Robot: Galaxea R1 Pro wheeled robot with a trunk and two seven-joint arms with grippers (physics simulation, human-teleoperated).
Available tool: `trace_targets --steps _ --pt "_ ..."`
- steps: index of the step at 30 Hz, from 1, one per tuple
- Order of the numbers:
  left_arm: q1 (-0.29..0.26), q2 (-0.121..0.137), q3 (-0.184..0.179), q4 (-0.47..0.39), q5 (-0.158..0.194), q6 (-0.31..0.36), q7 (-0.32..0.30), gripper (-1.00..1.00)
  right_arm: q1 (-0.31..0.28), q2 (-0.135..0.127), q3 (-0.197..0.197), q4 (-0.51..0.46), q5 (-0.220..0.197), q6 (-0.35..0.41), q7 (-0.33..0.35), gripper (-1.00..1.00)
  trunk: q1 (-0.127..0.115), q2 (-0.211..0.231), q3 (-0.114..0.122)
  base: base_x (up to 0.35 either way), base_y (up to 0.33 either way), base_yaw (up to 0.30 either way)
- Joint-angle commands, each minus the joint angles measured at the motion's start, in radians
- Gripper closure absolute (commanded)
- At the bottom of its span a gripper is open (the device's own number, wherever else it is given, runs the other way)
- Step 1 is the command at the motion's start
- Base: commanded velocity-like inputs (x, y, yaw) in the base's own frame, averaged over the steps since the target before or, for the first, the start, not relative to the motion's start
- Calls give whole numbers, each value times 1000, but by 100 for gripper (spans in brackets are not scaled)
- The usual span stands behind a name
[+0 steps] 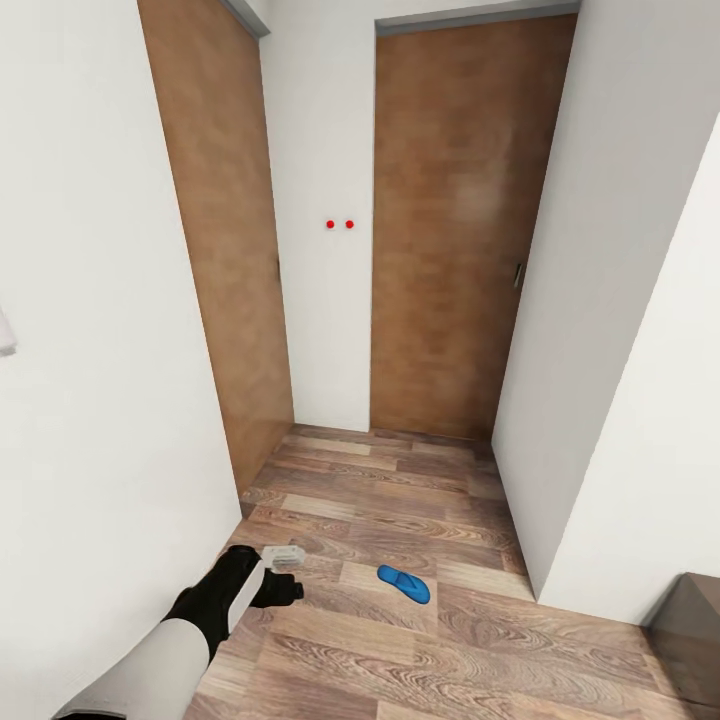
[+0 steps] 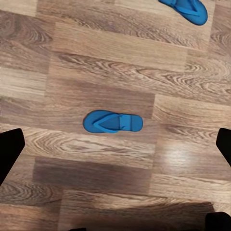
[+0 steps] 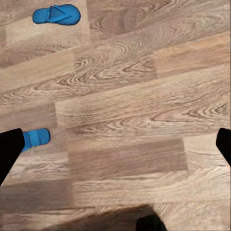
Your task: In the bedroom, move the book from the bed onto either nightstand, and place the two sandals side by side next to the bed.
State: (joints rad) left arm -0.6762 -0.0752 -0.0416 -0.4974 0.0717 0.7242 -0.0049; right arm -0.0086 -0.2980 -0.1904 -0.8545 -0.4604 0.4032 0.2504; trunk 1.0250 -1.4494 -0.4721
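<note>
Brown wood planks covered the floor (image 1: 400, 640) in front of me, and white walls (image 1: 90, 300) stood close on both sides. Two brown wooden doors (image 1: 450, 250) closed the corner ahead, one facing me and one on the left side. On the white strip between them I saw two small red dots (image 1: 339, 224). My left arm reached forward and low, with my left hand (image 1: 285, 572) above the floor near the left wall. In the head view one blue sandal (image 1: 404, 584) lay flat on the planks, just to the right of that hand and apart from it. In the left wrist view one sandal (image 2: 113, 122) lay on the floor between the two dark fingers (image 2: 9, 149) of my left hand; the fingers stood wide apart and held nothing. The other sandal (image 2: 185, 8) was at the edge of that picture, apart from the first one. In the right wrist view the fingers (image 3: 8, 151) of my right hand were also spread wide and empty. There one sandal (image 3: 55, 14) lay farther away and the second (image 3: 36, 138) was partly hidden behind one finger. A dark wooden corner (image 1: 695, 630) showed at the lower right.
</note>
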Motion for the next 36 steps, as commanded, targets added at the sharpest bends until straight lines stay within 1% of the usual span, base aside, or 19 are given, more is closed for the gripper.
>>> trace_targets --steps 1,2,4,5,6,9,10,12,15,22,30,36 --pt "0 1 -4 -1 7 4 2 -100 -1 -17 -4 -3 -54 47 44 -100 0 -1 -1 0 0 0" --pt "0 2 -4 -1 8 4 2 -100 -1 -63 -5 -8 -173 140 160 -100 0 -1 -1 0 0 0" --pt "0 2 -4 -1 8 3 2 -100 -1 -89 -5 -11 -227 185 233 -100 0 -1 -1 0 0 0" --pt "0 2 -4 -1 8 3 2 -100 -1 -108 -6 -13 -261 218 300 -100 0 -1 -1 0 0 0" --pt "0 2 -4 -1 8 3 2 -100 -1 -122 -6 -15 -283 245 364 -100 0 -1 -1 0 0 0" --pt "0 0 -4 -1 7 3 2 -100 -1 -134 -6 -19 -302 277 442 -100 0 -1 -1 0 0 0" --pt "0 -1 -4 -1 7 3 2 -100 -1 -138 -6 -26 -309 295 478 -100 0 -1 -1 0 0 0" --pt "0 -2 -5 -1 8 3 2 -100 -1 -142 -6 -46 -317 321 517 -100 0 -1 -1 0 0 0" --pt "0 -6 -6 -1 8 3 3 -100 -1 -144 -6 -55 -320 332 532 -100 0 -1 -1 0 0 0" --pt "0 -32 -6 -1 8 2 3 -100 -1 -144 -6 -58 -322 330 537 -100 0 -1 -1 0 0 0" --pt "0 -39 -6 -1 8 3 3 -100 -2 -144 -6 -57 -322 326 534 -100 0 -1 -1 0 0 0" --pt "0 -40 -6 -2 8 3 3 -100 -2 -144 -7 -57 -323 327 534 -100 23 -43 -20 0 0 0"
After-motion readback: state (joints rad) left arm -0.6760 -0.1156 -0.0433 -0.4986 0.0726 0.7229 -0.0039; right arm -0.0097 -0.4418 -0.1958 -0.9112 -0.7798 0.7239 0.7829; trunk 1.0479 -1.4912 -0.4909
